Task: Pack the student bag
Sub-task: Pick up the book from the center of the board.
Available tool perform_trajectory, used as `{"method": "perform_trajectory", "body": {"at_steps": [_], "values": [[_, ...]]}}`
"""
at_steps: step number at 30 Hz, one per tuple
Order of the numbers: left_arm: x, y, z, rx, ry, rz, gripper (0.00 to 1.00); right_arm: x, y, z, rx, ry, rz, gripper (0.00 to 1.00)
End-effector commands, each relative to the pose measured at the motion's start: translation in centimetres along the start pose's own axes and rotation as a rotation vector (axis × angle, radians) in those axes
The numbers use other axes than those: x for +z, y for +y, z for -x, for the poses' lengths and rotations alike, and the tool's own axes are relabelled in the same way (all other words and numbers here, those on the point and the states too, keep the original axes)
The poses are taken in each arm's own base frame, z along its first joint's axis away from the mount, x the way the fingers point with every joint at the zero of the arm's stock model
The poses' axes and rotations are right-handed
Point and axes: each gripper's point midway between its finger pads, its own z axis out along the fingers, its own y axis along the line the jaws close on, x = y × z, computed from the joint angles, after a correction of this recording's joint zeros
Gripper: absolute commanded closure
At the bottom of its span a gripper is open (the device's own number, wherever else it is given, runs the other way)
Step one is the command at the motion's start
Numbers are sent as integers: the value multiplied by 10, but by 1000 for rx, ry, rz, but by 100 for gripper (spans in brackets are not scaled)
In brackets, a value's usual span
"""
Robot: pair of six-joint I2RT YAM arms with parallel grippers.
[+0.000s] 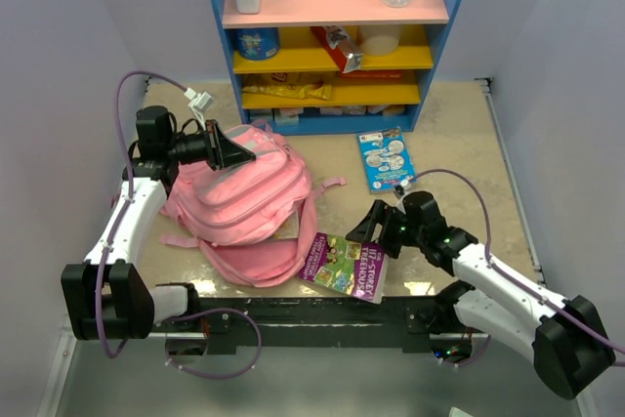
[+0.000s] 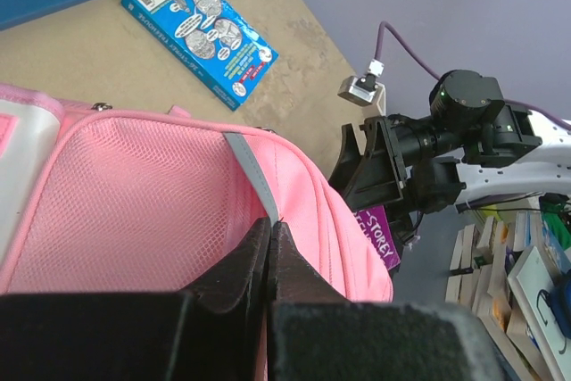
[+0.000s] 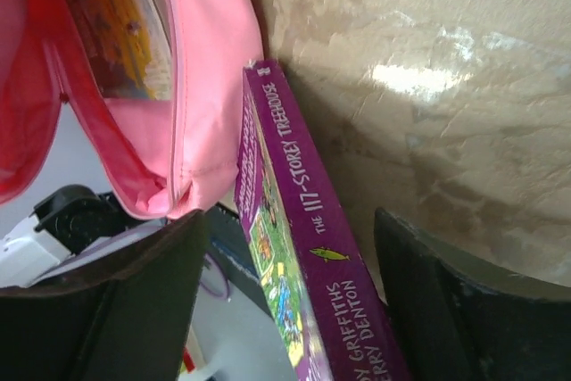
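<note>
Left claw [image 1: 229,148]: closed tight, pinching the bag [image 1: 249,192] at its far top edge, by the grey strip.
Right claw [image 1: 376,227]: spread wide astride the purple book [image 1: 344,266], right of the bag.
Bag: slumped on the table [image 1: 459,144], mouth gaping at its near end.
Purple book: flat, one corner at the bag's mouth.
Blue book [image 1: 385,158]: right of the bag, apart.

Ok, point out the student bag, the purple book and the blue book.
student bag [image 1: 244,204], top view, front pocket panel.
purple book [image 1: 345,266], top view, cover centre.
blue book [image 1: 386,158], top view, cover centre.
</note>
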Motion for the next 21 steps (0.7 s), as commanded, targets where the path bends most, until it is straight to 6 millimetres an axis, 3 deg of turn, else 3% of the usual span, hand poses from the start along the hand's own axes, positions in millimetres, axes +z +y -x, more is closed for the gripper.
{"method": "perform_trajectory", "body": {"at_steps": [1, 4, 15, 16, 17, 19, 21], "values": [[-5, -26, 29, 149, -59, -60, 100, -9, 28, -12, -70, 127, 75, 28], [-5, -27, 29, 141, -61, -60, 100, -6, 30, -16, -117, 182, 69, 45], [-6, -30, 35, 168, -78, -65, 100, -7, 31, -17, -309, 321, 20, 61], [-6, -30, 35, 166, -79, -66, 100, -7, 30, -17, -315, 330, 15, 66], [-5, -31, 37, 168, -83, -68, 100, -7, 31, -16, -322, 333, 18, 81], [-5, -31, 38, 169, -86, -70, 100, -7, 33, -16, -334, 344, 23, 97], [-5, -32, 41, 171, -89, -71, 100, -8, 39, -15, -344, 346, 35, 100]]}}
